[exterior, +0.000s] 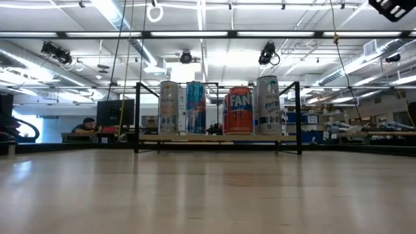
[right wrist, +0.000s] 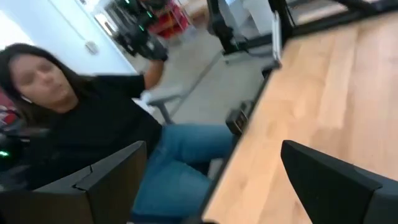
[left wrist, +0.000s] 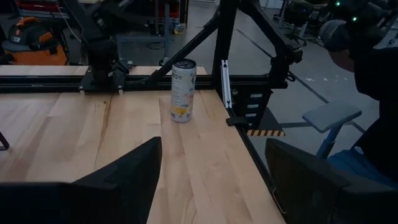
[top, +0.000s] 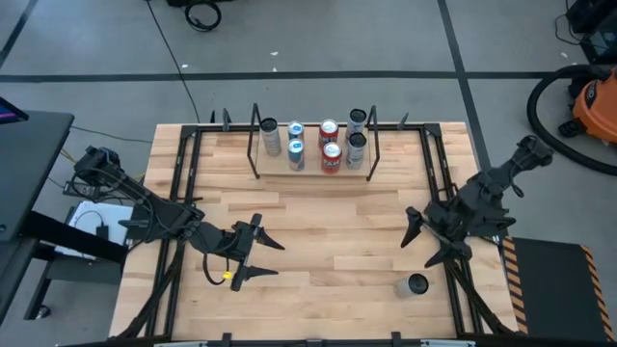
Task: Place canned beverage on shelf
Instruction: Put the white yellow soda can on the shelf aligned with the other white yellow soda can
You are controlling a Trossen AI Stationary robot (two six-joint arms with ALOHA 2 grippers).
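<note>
One canned beverage (top: 415,284) stands upright on its base near the table's near right corner; the left wrist view shows it (left wrist: 183,90) as a white can close to the table's edge. The shelf (exterior: 218,138), a low wood board between black rod uprights (top: 254,145), stands at the far middle with several cans (top: 328,145) upright on it. My right gripper (top: 416,253) hovers open just beyond the lone can, toward the table's middle. My left gripper (top: 278,258) hangs open over the near left part of the table, nothing between its fingers (left wrist: 124,174).
Black frame rails (top: 183,173) run along both sides of the table. A person (right wrist: 81,124) in a dark top sits just off the near edge. An orange vacuum (top: 588,101) stands on the floor at far right. Bare wood (top: 328,241) lies between the two grippers.
</note>
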